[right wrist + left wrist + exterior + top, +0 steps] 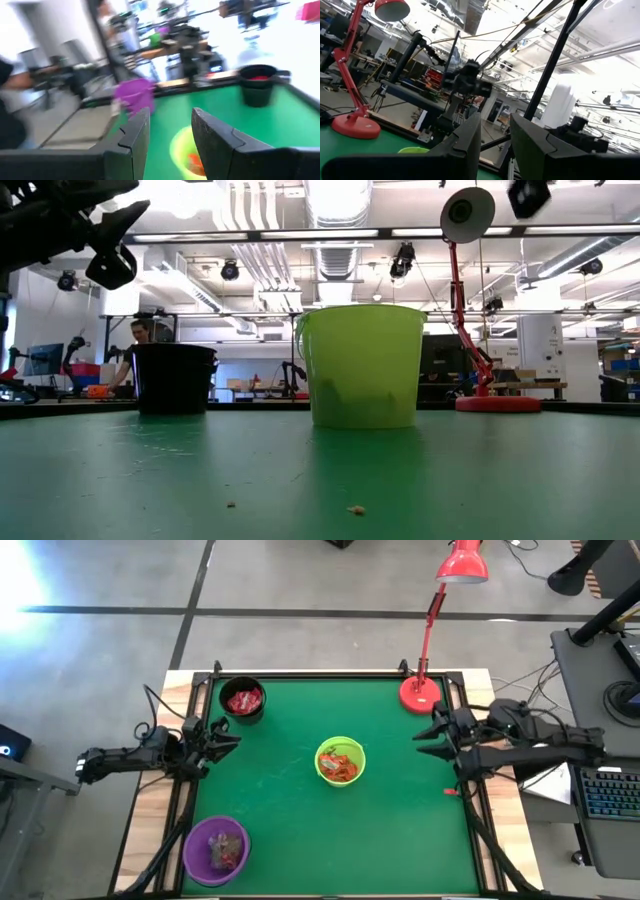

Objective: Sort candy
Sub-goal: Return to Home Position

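Observation:
The candy lies in three bowls on the green mat. Red packets [243, 698] fill the black bowl [244, 712] at the far left. Orange-red wrappers [341, 766] lie in the lime-green bowl [322, 762] at the middle. Mixed sweets [224, 852] sit in the purple bowl [198, 845] at the near left. My left gripper [228, 738] hangs open over the mat's left edge, nothing between its fingers [470, 140]. At the right edge my right gripper [424, 738] is also open and empty, pointing across the mat at the lime-green bowl [181, 150].
A red desk lamp [420, 692] stands on the mat's far right corner, close to my right gripper. A black frame [330, 671] borders the mat. Small crumbs [355, 509] lie on the mat near its front edge. Bare mat lies between the bowls.

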You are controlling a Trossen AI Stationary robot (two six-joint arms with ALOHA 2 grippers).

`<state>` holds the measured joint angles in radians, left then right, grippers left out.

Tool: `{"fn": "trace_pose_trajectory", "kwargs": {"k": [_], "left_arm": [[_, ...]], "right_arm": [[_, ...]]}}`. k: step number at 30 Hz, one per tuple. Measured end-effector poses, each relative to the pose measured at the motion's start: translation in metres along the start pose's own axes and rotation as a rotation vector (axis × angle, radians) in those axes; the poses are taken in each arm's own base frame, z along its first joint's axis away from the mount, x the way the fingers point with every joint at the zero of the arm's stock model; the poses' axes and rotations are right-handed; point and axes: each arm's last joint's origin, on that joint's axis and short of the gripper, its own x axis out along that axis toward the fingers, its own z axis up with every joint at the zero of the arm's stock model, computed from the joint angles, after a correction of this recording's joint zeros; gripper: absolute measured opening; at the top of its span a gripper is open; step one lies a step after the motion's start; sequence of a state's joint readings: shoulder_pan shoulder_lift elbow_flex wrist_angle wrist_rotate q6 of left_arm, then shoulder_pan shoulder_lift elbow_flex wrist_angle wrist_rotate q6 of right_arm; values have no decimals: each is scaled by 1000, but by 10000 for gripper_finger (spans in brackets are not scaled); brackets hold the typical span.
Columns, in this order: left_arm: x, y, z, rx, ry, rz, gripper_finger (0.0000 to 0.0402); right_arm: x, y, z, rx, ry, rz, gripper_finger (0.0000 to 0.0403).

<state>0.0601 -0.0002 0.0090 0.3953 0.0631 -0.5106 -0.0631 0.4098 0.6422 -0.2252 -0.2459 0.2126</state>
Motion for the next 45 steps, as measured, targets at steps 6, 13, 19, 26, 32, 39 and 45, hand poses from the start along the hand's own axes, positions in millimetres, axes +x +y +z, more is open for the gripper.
{"fn": "trace_pose_trajectory", "kwargs": {"k": [6, 13, 19, 26, 32, 39, 45], "left_arm": [[0, 0, 0, 0, 0, 0, 86], [0, 0, 0, 0, 0, 0, 86], [0, 0, 0, 0, 0, 0, 86], [0, 0, 0, 0, 0, 0, 86], [0, 0, 0, 0, 0, 0, 86], [0, 0, 0, 0, 0, 0, 86], [0, 0, 0, 0, 0, 0, 86]], "right_arm": [[-4, -14, -49, 26, -104, -121, 137], [-5, -27, -98, 64, -162, -199, 137], [-5, -34, -126, 61, -227, -223, 137], [-5, -36, -136, 57, -230, -224, 137], [-4, -40, -146, 64, -131, -275, 137], [-4, -41, -147, 51, -123, -306, 137], [-4, -41, -147, 45, -121, -306, 137]]}}
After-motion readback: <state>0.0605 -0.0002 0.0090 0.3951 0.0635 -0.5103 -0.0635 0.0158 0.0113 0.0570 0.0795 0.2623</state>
